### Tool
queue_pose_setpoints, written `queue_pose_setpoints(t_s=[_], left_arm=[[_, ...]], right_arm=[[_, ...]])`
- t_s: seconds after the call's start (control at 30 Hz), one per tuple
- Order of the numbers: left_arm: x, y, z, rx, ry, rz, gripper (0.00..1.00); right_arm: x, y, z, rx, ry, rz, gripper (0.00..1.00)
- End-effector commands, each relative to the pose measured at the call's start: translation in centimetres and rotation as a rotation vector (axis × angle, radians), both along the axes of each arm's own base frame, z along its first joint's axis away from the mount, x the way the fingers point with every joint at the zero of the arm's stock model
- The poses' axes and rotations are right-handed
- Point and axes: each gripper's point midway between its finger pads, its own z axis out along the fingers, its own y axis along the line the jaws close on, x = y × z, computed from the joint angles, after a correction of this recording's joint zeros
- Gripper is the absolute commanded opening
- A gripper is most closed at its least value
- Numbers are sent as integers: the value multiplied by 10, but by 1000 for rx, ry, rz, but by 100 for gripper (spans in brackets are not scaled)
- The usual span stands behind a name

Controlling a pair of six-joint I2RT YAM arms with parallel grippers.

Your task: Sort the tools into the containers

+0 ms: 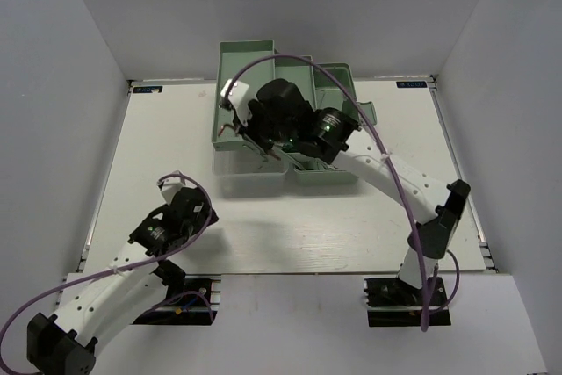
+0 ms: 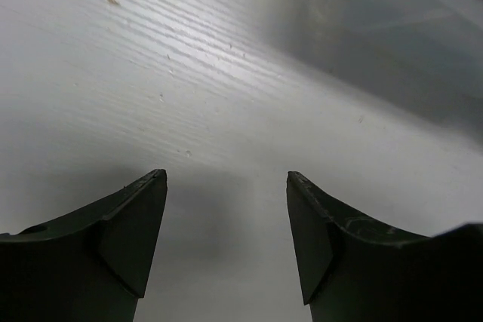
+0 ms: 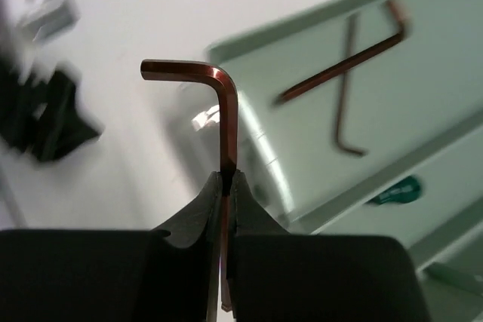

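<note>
A dark reddish-brown L-shaped metal hex key (image 3: 224, 111) stands upright with its long arm pinched between the closed tips of the right gripper (image 3: 226, 179), its short arm bent off to the left above them. Up and to the right of the gripper lies a rectangular pale-green plastic tray (image 3: 445, 88) of the fold-out toolbox (image 1: 244, 57). On its floor rest two more hex keys of the same colour, one slanting (image 3: 332, 72), one nearly vertical (image 3: 343, 103) (they cross each other). Right of the fingertips, below that tray's wall, shows a dark green rounded piece (image 3: 394, 190), too blurred to name.
</note>
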Motion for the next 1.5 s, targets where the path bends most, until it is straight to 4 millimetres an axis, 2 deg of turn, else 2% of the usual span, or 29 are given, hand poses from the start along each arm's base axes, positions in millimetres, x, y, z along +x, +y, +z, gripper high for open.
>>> queue_pose_setpoints(t_s=[0.0, 0.03, 0.13, 0.17, 0.2, 0.3, 0.33, 0.37, 0.47, 0.53, 0.6, 0.67, 0.7, 0.73, 0.77, 0.87, 0.9, 0.93, 0.97, 1.0, 1.03, 1.1, 1.13, 1.2, 1.23, 1.27, 1.33, 1.4, 1.47], left_arm=[[1, -21, -6, -83, 14, -59, 74], [-1, -25, -9, -98, 24, -75, 74], [-5, -26, -12, -96, 30, -109, 76], [-4, -27, -12, -100, 22, -110, 76], [-4, -27, -12, -101, 22, -110, 76], [-1, -31, -1, -123, -6, -118, 76], [-3, -30, -2, -119, 2, -117, 76], [-2, -30, 1, -123, -6, -118, 76], [-1, -33, 5, -133, -10, -124, 76], [-2, -31, 4, -129, -4, -111, 77], [0, -28, 5, -131, -3, -77, 77], [3, -28, 5, -157, -4, -33, 77], [2, -32, -1, -164, 12, -44, 75], [2, -34, -5, -173, 25, -43, 75], [5, -41, -1, -203, 9, -61, 75], [4, -43, -8, -221, 25, -54, 75], [4, -44, -8, -222, 25, -54, 75], [4, -44, -8, -228, 25, -48, 75], [1, -42, -6, -230, 21, -48, 75], [0, -38, -6, -224, 20, -30, 75], [0, -34, -6, -211, 12, -17, 75], [-5, -26, -4, -202, 13, 13, 75], [-3, -25, 2, -210, -17, 19, 75], [-6, -21, 1, -199, -12, 26, 75], [-5, -21, 2, -203, -20, 25, 75], [-6, -21, 5, -203, -20, 25, 75], [-6, -21, 3, -198, -12, 26, 75], [-6, -21, 1, -194, -5, 26, 75], [-10, -21, -4, -188, 16, 22, 75]], right_arm=[[62, 11, 35, 93, -152, -182, 0], [80, 20, 42, 136, -180, -224, 0], [103, 27, 69, 217, -269, -298, 0], [114, 34, 54, 184, -286, -314, 0], [123, 37, 67, 224, -323, -335, 0], [154, 53, 45, 198, -397, -354, 0], [156, 56, 38, 188, -393, -353, 0], [161, 57, 26, 169, -386, -336, 24], [160, 57, 12, 153, -331, -327, 66], [156, 55, 17, 166, -300, -319, 68], [146, 49, 24, 190, -230, -296, 69], [139, 44, 46, 235, -201, -273, 67], [118, 50, 42, 241, -116, -150, 66], [110, 50, 54, 263, -101, -87, 64], [93, 55, 56, 272, -72, 19, 62], [51, 56, 53, 258, -5, 279, 55], [29, 55, 41, 227, 39, 392, 47], [13, 54, 42, 235, 45, 491, 42], [1, 49, 33, 211, 85, 542, 36], [-18, 45, 31, 206, 71, 673, 28], [-26, 39, 19, 182, 111, 701, 13], [-37, 36, 12, 176, 97, 788, 5], [-39, 32, -2, 142, 127, 770, 1], [-28, 33, -7, 127, 136, 706, 1], [-8, 42, -2, 139, 86, 622, 9], [9, 42, -5, 115, 79, 508, 20], [47, 55, 7, 151, -16, 337, 35], [65, 55, 17, 157, -70, 251, 38], [81, 58, 16, 155, -108, 183, 41]])
